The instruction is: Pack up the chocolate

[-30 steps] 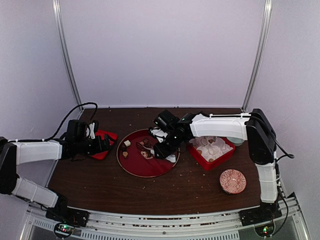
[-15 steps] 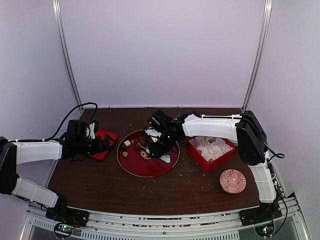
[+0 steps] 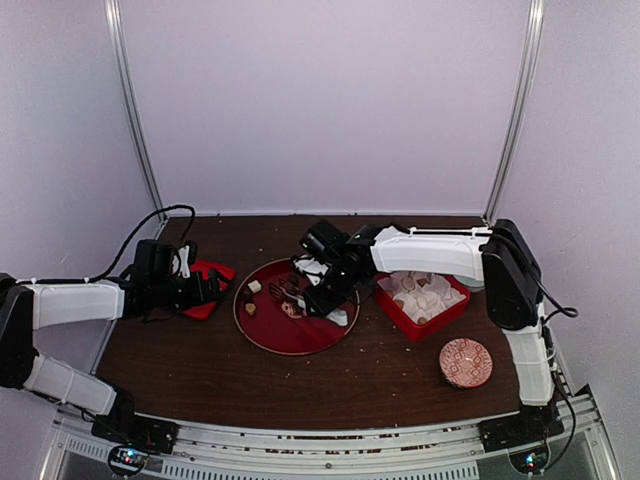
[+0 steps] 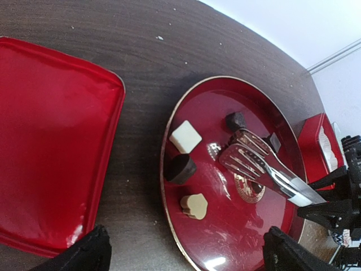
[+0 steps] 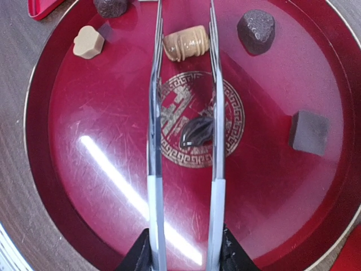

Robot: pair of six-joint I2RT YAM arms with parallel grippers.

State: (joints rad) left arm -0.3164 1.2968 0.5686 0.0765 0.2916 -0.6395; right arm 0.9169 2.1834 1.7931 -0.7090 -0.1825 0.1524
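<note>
Several chocolates lie on a round red plate (image 5: 101, 169). My right gripper (image 5: 185, 257) is shut on metal tongs (image 5: 217, 169), whose open arms reach over the plate. A tan barrel-shaped chocolate (image 5: 186, 43) sits between the tong tips, and a dark leaf-shaped one (image 5: 197, 131) lies between the arms. A tan heart (image 5: 88, 42), a dark lump (image 5: 256, 29) and a brown cube (image 5: 309, 132) lie around them. The left wrist view shows a white cube (image 4: 185, 136), a dark round piece (image 4: 180, 168) and the tongs (image 4: 259, 166). My left gripper (image 4: 186, 259) is open and empty, just left of the plate.
A red box (image 3: 445, 312) with white paper cups stands right of the plate (image 3: 290, 335). A red lid (image 4: 51, 147) lies left of the plate, beside my left gripper (image 3: 215, 288). A small patterned bowl (image 3: 465, 362) sits at the front right. Pale crumbs dot the table.
My right arm has barely moved over the plate with the tongs, keeping their tips near the plate's middle. The left arm has not moved.
</note>
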